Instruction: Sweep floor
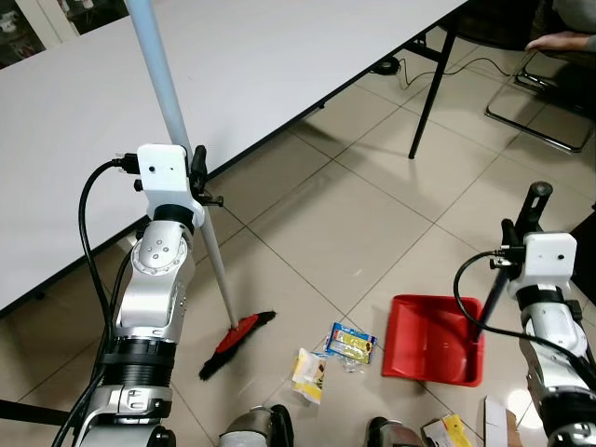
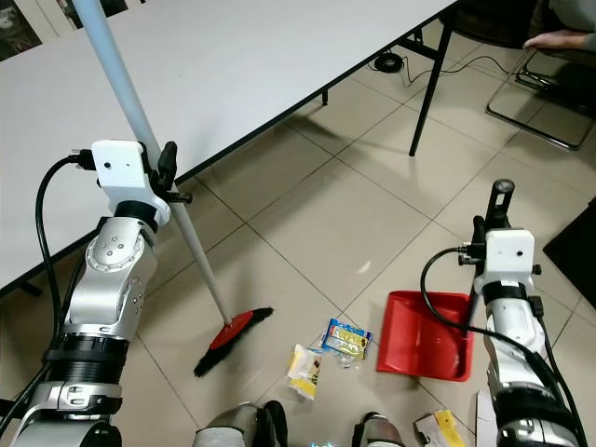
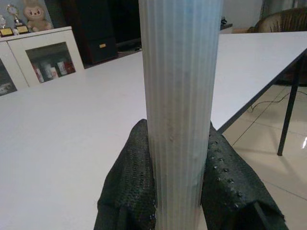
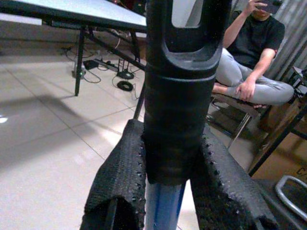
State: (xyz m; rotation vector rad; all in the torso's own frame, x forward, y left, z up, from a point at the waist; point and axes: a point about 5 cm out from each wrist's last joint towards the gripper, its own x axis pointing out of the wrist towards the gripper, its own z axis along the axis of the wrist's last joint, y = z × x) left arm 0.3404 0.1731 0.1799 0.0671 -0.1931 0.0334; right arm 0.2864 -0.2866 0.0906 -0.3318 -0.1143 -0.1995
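1. We hold the broom [image 1: 191, 177] in our left gripper [image 3: 178, 191]; its two black fingers [image 3: 127, 182] are pressed against either side of the pale ribbed pole, pinching it (the left wrist view shows this plainly).

2. Our right gripper [image 4: 165, 177] is clamped on the black grip of the dustpan handle [image 1: 521, 247]; the fingers squeeze it from both sides, and the handle runs down to the red dustpan [image 1: 430, 340] resting on the tiled floor [image 1: 354, 214].

3. The broom's long axis tilts from 11 o'clock at the top to 5 o'clock at the floor; its red-and-black broom head [image 1: 237, 343] sits on the tiles at about 5 to 6 o'clock from the white table [image 1: 242, 65].

4. The relation that matters, in our judgement: the litter lies between head and pan; the white wrapper [image 1: 310, 372] is at about 4 o'clock from the broom head and near it, the blue-and-yellow packet [image 1: 351, 342] just beyond, and the dustpan's open side at 3 o'clock of the packet.

5. So we judge the coming stroke should run toward 3 o'clock, left arm pushing and right arm steadying the pan; the right arm is the nearer to the litter's far side.

6. A seated person [image 4: 249, 62] is in the right wrist view, well apart from the work.
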